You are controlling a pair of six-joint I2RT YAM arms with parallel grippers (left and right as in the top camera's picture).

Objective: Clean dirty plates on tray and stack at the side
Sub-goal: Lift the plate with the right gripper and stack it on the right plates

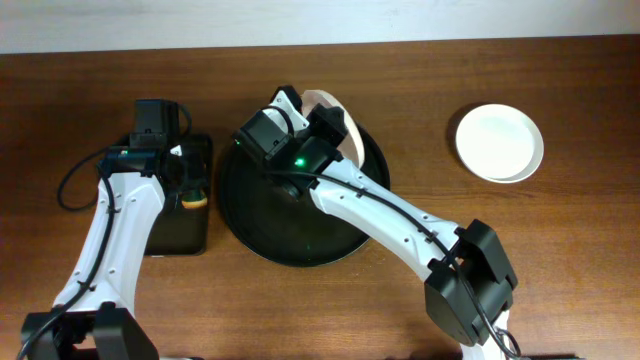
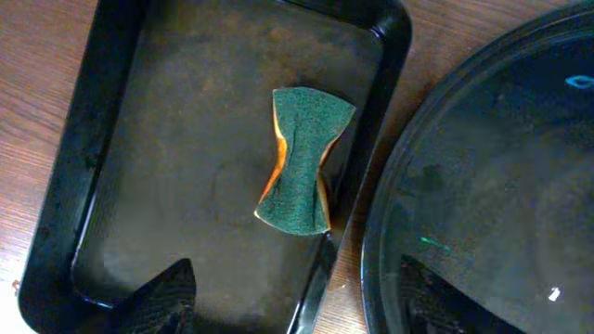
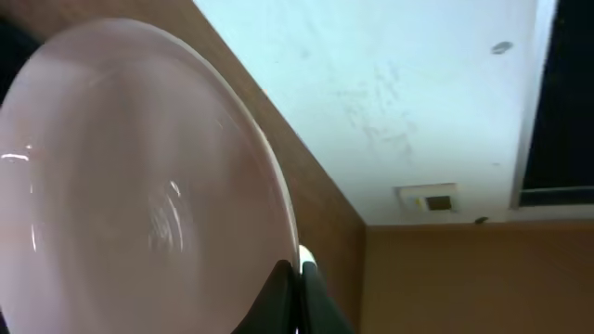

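The right claw (image 3: 299, 278) is pinching the rim of the pink plate (image 3: 139, 186), with 1 finger pressed on each face of the edge. From overhead, the plate stands tilted on edge over the far rim of the round tray (image 1: 255, 220). The right arm reaches diagonally across this tray from the near right of the worktop (image 1: 560, 260) and covers much of the tray's right half. The left half shows bare and dark.

The left claw (image 2: 297, 288) is spread and holds nothing. It hangs over the rectangular tray (image 2: 111, 139), which lies just beside the round tray on its left, their rims close together. 1 sponge (image 2: 302, 162) lies inside the rectangular tray, close to the wall nearest the round tray. Its green face is up, an orange edge shows, and it is pinched in at the waist. The rest of that tray's floor is bare.

1 white plate (image 1: 500, 142) sits on the worktop to the right, well apart from the round tray, with open wood between them. A black cable (image 1: 68, 185) loops on the wood left of the left arm. A strip of bare wood runs along the far edge behind both trays, and more lies near the front right.
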